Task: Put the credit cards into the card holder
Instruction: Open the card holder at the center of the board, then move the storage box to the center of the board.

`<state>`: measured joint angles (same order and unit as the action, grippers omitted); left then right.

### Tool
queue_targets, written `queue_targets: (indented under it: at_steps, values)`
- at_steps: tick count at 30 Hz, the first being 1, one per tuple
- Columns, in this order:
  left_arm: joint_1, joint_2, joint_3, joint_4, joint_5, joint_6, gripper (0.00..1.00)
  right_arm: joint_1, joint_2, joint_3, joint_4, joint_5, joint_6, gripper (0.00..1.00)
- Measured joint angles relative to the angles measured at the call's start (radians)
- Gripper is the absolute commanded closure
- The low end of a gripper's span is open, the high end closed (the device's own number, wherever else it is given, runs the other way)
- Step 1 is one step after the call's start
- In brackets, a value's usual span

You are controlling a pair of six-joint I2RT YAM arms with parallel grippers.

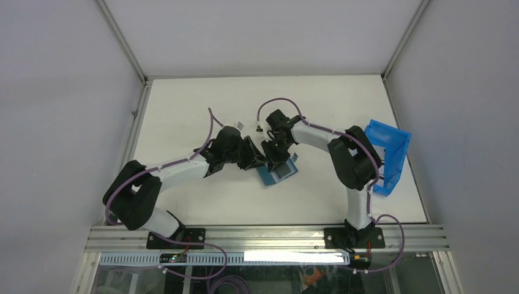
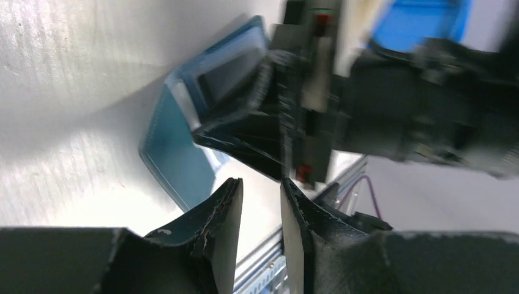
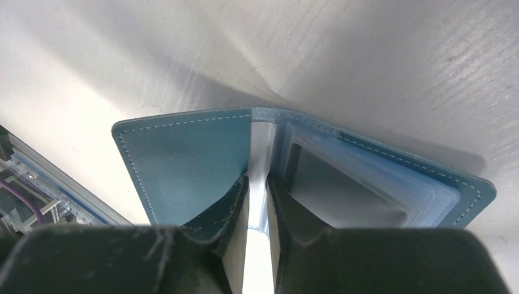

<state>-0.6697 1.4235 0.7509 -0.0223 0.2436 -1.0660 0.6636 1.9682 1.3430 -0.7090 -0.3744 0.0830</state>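
The teal-blue card holder (image 1: 283, 174) lies open on the white table between the two arms. In the right wrist view the card holder (image 3: 190, 162) shows its teal flap on the left and clear grey pockets on the right. My right gripper (image 3: 257, 181) is slightly open and empty, with its fingertips at the pale strip in the holder's fold. It also shows from above (image 1: 276, 155). My left gripper (image 2: 262, 184) is a little open and empty, just left of the holder (image 2: 177, 153), as the top view (image 1: 259, 163) also shows. No cards show.
A bright-blue plastic bin (image 1: 389, 156) stands tilted at the table's right edge, next to the right arm's elbow. The right gripper's black body (image 2: 306, 110) fills the space right in front of my left fingers. The aluminium rail (image 1: 269, 236) runs along the near edge.
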Motion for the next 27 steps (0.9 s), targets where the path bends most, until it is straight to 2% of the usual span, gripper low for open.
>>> queue_targets:
  at_steps: [7, 13, 17, 20, 27]
  values:
    - [-0.012, 0.220, 0.021, -0.023, 0.017, 0.018, 0.72, -0.016, 0.000, 0.002, -0.012, -0.020, -0.042, 0.79]
    - [-0.012, 0.248, 0.028, -0.058, 0.018, 0.040, 0.72, -0.085, -0.029, -0.002, -0.053, -0.057, -0.129, 0.78]
    - [-0.010, 0.254, 0.029, -0.051, 0.027, 0.041, 0.72, -0.120, -0.072, -0.026, -0.083, -0.103, -0.195, 0.71]
    - [-0.010, 0.257, 0.033, -0.055, 0.028, 0.045, 0.72, -0.147, -0.095, -0.035, -0.101, -0.141, -0.223, 0.70]
    - [-0.010, 0.272, 0.056, -0.068, 0.039, 0.056, 0.72, -0.196, -0.085, -0.035, -0.111, -0.072, -0.240, 0.72]
